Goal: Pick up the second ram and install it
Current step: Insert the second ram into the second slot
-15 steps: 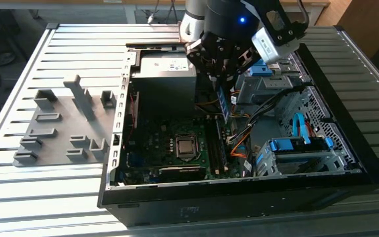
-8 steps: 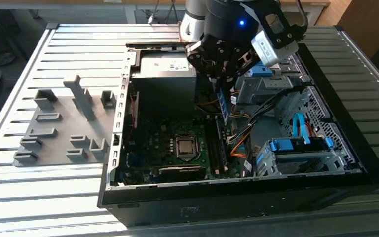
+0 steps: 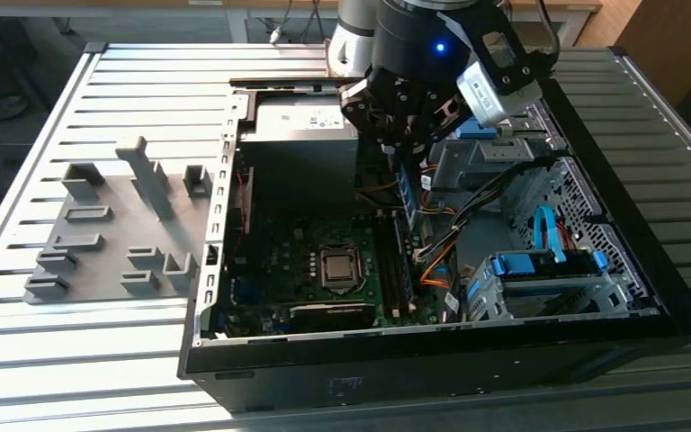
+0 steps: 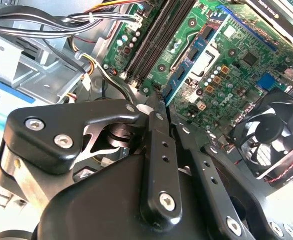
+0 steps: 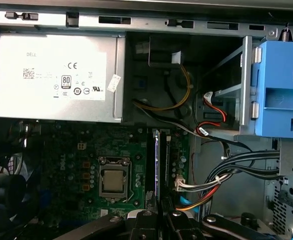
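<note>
One open black metal computer case (image 3: 633, 310) lies on its side on a ribbed grey metal table (image 3: 58, 360). One black articulated gripper (image 3: 401, 135) hangs over the case interior, above the green motherboard (image 3: 303, 261). Its fingers are clamped on the second ram (image 3: 408, 193), a long, thin blue circuit-board stick held on edge by its upper end, the lower end pointing down at the long black memory slots (image 3: 396, 265) that run along the motherboard edge nearest the drive bays. In the first wrist view the stick (image 5: 157, 170) appears edge-on as a narrow dark strip with a bluish-violet face, rising from the closed fingertips (image 5: 147, 220) and lined up with the slots. In the second wrist view the black finger links (image 4: 159, 165), flat bars fastened with round screws, converge on the stick's blue edge (image 4: 172, 90) just over the slot end.

One silver box-shaped power supply (image 5: 51, 75) sits beside the motherboard, on the side away from the case's front panel. One square metallic processor socket (image 5: 114, 181) sits near the motherboard centre. One round black fan (image 4: 266, 135) stands at the board's edge. Blue plastic drive-bay latches (image 3: 525, 265) sit beyond the slots. One grey plastic holder tray (image 3: 118, 234) with upright blocks lies on the table beside the case.
</note>
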Available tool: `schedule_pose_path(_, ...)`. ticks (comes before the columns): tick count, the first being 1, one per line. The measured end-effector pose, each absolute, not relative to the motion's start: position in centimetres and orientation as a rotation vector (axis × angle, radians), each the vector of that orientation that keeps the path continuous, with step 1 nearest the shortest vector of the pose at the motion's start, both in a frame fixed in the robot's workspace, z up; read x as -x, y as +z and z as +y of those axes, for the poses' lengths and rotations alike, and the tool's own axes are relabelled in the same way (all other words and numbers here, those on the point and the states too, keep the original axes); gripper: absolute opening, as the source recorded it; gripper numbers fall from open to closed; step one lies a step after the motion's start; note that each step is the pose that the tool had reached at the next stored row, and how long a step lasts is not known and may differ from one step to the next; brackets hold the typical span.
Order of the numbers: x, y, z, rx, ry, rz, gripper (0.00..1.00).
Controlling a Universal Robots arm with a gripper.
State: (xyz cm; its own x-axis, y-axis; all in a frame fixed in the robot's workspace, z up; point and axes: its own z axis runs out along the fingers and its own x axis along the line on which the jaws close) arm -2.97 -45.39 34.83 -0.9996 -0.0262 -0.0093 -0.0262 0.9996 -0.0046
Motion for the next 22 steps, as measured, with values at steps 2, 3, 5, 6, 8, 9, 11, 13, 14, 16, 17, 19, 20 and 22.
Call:
schedule_pose_path(2, 2.9, 34.7, -45.4, 0.039, -0.007, 3.132, 0.14)
schedule_pose_path(3, 2.9, 34.7, -45.4, 0.038, -0.007, 3.132, 0.14)
schedule_pose_path(5, 2.9, 34.6, -45.4, 0.037, -0.007, 3.132, 0.14)
schedule_pose_path(6, 2.9, 34.5, -45.4, 0.036, -0.007, 3.132, 0.14)
schedule_pose_path(8, 2.9, 34.4, -45.4, 0.034, -0.007, 3.132, 0.14)
schedule_pose_path(9, 2.8, 34.3, -45.4, 0.033, -0.007, 3.132, 0.14)
schedule_pose_path(11, 2.8, 34.2, -45.4, 0.031, -0.007, 3.132, 0.14)
schedule_pose_path(13, 2.8, 34.1, -45.4, 0.029, -0.007, 3.132, 0.14)
schedule_pose_path(14, 2.8, 34.1, -45.4, 0.027, -0.007, 3.132, 0.14)
schedule_pose_path(16, 2.7, 34.0, -45.4, 0.025, -0.007, 3.133, 0.14)
schedule_pose_path(17, 2.6, 34.0, -45.4, 0.023, -0.007, 3.133, 0.14)
schedule_pose_path(19, 2.5, 33.9, -45.4, 0.020, -0.007, 3.133, 0.14)
schedule_pose_path(20, 2.5, 33.9, -45.4, 0.018, -0.007, 3.134, 0.14)
schedule_pose_path(22, 2.5, 33.8, -45.4, 0.014, -0.007, 3.134, 0.14)
